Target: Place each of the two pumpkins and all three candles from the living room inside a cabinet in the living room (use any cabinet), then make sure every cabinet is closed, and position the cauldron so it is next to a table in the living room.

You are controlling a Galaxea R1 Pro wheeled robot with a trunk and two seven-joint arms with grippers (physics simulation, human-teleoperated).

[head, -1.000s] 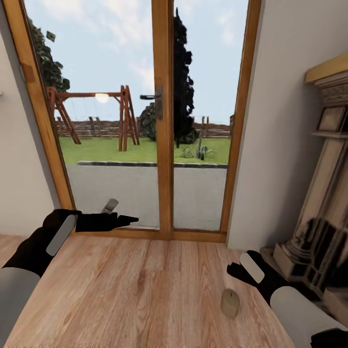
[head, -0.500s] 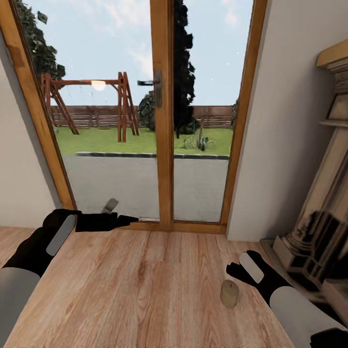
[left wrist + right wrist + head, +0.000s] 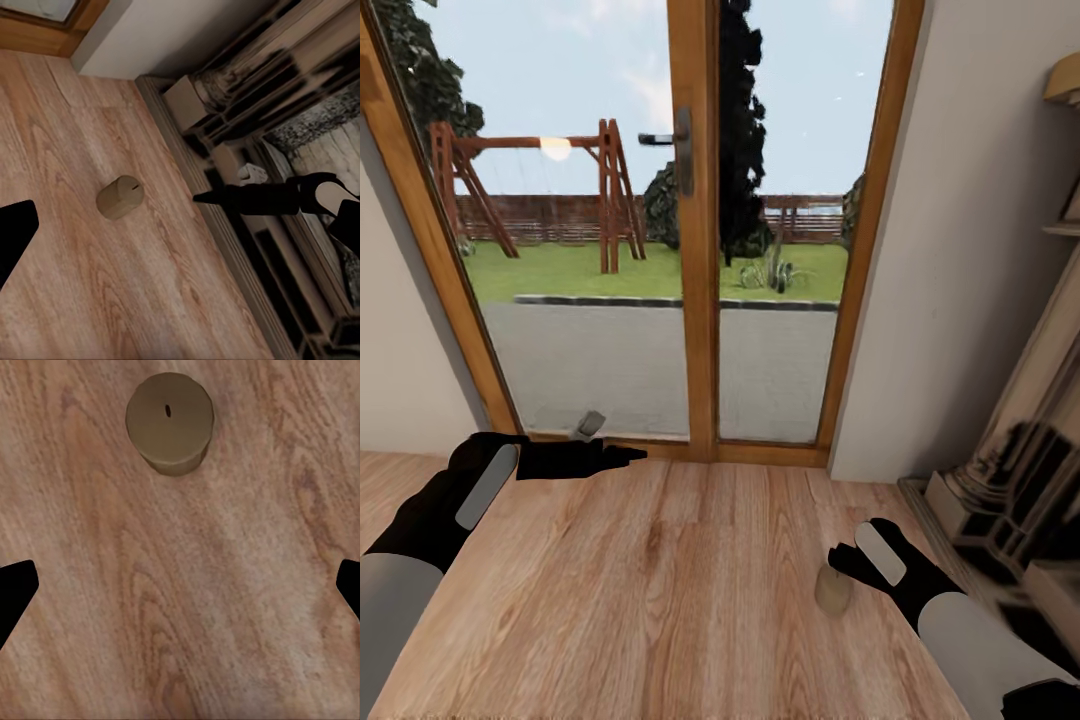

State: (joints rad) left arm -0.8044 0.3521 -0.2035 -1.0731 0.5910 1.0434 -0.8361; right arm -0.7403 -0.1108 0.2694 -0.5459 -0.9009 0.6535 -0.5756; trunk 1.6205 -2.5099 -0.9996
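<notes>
- The left gripper [image 3: 622,457] hangs over the wooden floor [image 3: 660,600] near the sill of the glass door [image 3: 695,250]. Its black fingers reach out toward the middle of the room and carry nothing. How wide they stand apart I cannot tell from the head view.
- The candle [image 3: 834,590] stands upright on the floor, its long axis vertical and its flat top with a small wick mark facing up. It is well apart from the left gripper and just beside the right one, so the right arm is clearly the nearer.
- The right gripper [image 3: 842,560] hovers close by the candle. In the right wrist view the candle [image 3: 169,424] lies ahead of the fingertips [image 3: 15,589] and is not yet between them. The fingers are spread wide and empty, touching nothing.
- The stone fireplace surround [image 3: 1010,480] rises at the right, near the candle.
- My judgement: the right gripper must advance over the candle and lower before closing.
</notes>
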